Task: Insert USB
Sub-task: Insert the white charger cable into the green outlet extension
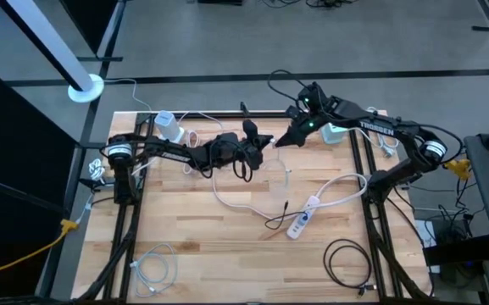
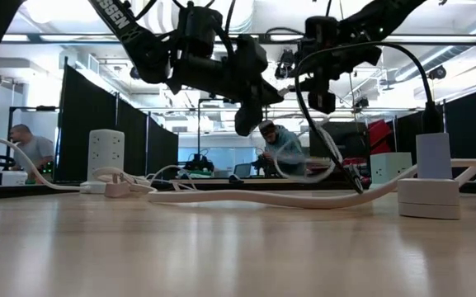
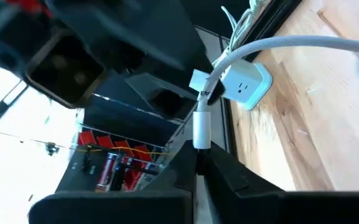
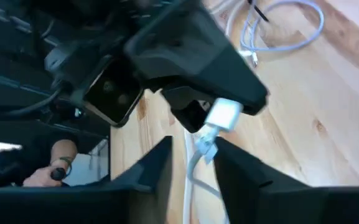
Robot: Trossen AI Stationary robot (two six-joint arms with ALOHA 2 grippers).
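Observation:
Both grippers meet above the table's far middle. My left gripper (image 1: 265, 144) is shut on the white USB plug (image 3: 201, 127) at the end of a thin white cable (image 1: 289, 176). The cable hangs down from the plug to the table. My right gripper (image 4: 195, 152) faces it, open, with a finger on either side of the cable (image 4: 191, 174) just below the plug (image 4: 223, 115). I cannot tell whether those fingers touch the cable. A white power cube (image 3: 247, 84) stands on the table behind. My left gripper pinches the white USB plug's front end between its two fingers (image 3: 229, 174). The fingers are about level and lie along the plug, coming from the table's left. The plug sticks out past the fingertips, clear of the table, and its cable bends away slack.
A white power strip (image 1: 305, 216) with its thick white cord lies right of the middle. Another white charger (image 1: 169, 127) stands at the far left. A black cable coil (image 1: 350, 263) and a white cable coil (image 1: 152, 269) lie near the front edge. People sit in the room beyond.

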